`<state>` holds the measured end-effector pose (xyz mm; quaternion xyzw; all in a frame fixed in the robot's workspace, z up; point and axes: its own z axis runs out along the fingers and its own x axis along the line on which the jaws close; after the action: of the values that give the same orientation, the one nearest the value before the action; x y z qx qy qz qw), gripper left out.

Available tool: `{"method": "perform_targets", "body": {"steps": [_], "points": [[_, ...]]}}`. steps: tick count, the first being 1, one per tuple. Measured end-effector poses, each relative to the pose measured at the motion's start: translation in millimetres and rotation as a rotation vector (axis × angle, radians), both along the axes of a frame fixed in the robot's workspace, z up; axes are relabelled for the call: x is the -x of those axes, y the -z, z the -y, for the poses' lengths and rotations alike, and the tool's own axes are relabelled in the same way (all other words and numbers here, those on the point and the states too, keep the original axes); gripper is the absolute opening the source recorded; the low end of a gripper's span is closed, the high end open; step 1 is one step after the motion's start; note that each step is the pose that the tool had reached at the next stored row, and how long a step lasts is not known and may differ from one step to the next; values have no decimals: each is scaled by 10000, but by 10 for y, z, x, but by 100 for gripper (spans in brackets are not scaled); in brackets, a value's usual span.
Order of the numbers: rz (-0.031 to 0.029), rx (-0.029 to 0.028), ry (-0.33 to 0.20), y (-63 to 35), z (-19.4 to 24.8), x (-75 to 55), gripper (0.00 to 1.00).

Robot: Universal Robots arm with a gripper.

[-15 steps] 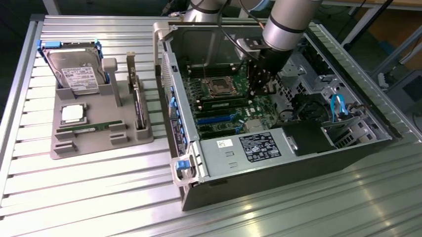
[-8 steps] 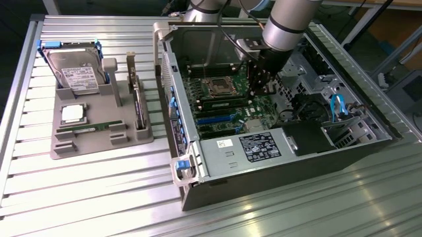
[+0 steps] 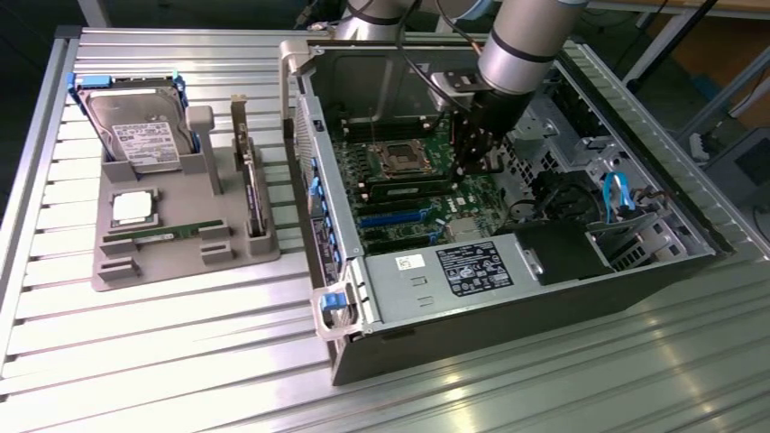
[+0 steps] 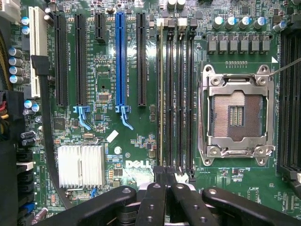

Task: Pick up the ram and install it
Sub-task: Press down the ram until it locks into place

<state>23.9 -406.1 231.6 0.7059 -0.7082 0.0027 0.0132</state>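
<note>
A ram stick (image 4: pixel 162 94) stands on edge in the memory slot farthest from the open processor socket (image 4: pixel 236 115). In the exterior view this ram (image 3: pixel 403 191) is a green strip on the motherboard inside the open computer case (image 3: pixel 626 280). My gripper (image 4: pixel 165 173) hangs over the near end of the memory slots with its fingers shut together, and I see nothing between them. The gripper (image 3: pixel 479 167) reaches down into the case from above. Another green ram stick (image 3: pixel 169 233) stands on edge in the grey parts holder (image 3: pixel 180 266) outside the case.
The holder also carries a hard drive (image 3: pixel 139 126), a square silver processor (image 3: pixel 132 207) and an upright expansion card (image 3: pixel 251 185). Inside the case are black and blue card slots (image 4: pixel 120 61), a finned heatsink (image 4: pixel 81 165), cables and a power supply (image 3: pixel 470 271). Case walls surround the board.
</note>
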Motion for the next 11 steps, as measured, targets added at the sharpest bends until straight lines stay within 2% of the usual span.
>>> {"method": "perform_targets", "body": {"steps": [4,11], "points": [[1,-3,0,-5,0,0,10],[-7,0,0,-115,0,-1,10]]}}
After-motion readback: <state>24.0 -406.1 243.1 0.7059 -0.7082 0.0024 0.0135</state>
